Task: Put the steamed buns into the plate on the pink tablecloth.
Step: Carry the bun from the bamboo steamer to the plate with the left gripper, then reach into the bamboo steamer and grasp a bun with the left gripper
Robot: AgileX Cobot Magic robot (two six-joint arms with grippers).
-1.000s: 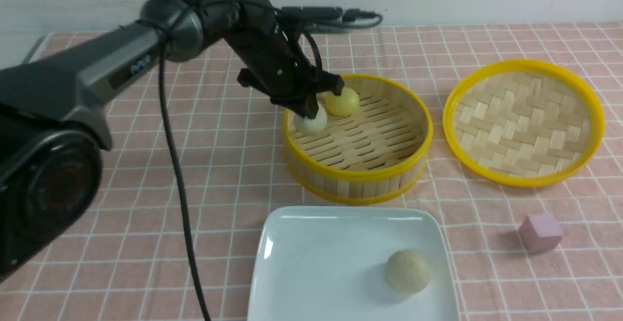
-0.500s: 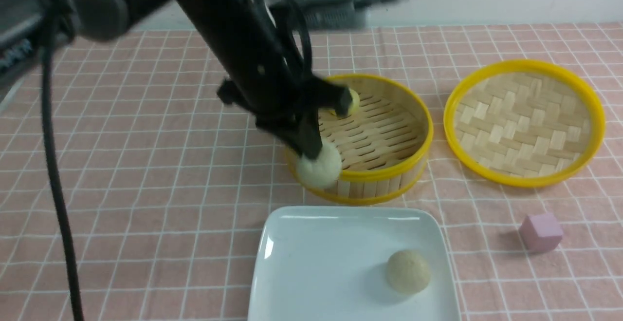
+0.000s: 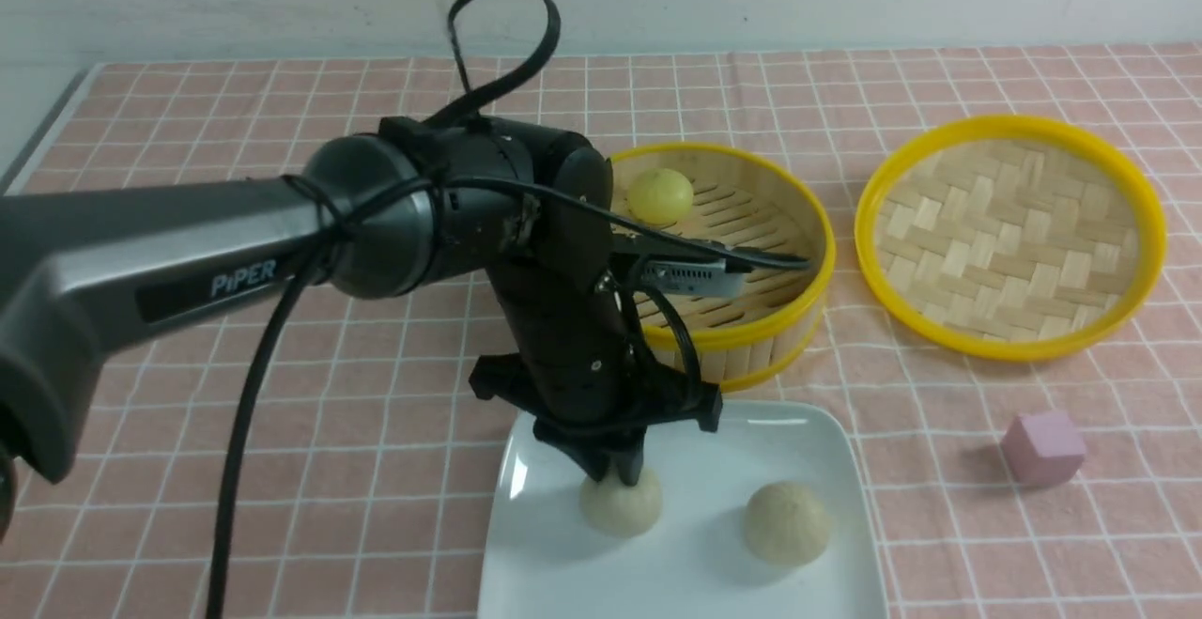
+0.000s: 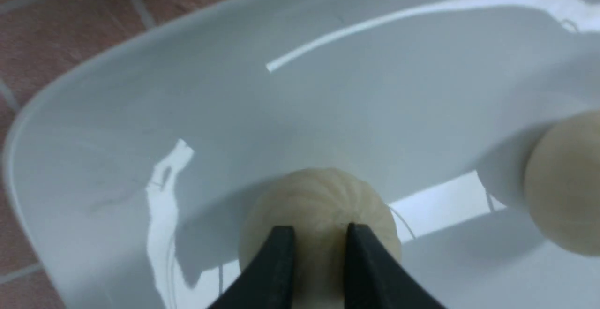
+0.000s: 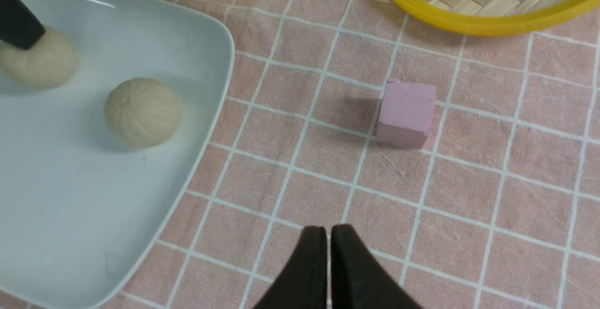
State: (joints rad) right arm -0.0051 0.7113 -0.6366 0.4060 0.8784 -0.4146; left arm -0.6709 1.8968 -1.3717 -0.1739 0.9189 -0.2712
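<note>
The white plate lies at the front centre of the pink tablecloth. Two pale steamed buns rest in it: one under my left gripper, the other to its right. In the left wrist view my left gripper stands open, its fingertips a little apart over the top of the bun, which sits on the plate. A yellow steamed bun lies in the bamboo steamer basket. My right gripper is shut and empty above the cloth, right of the plate.
The steamer's woven lid lies at the right. A small pink cube sits on the cloth right of the plate, also in the right wrist view. My left arm and its cable reach across the steamer's near-left side.
My left gripper lifted a pale bun out of the steamer, carried it toward me and set it on the plate; its fingers have parted. The right gripper has not visibly moved.
</note>
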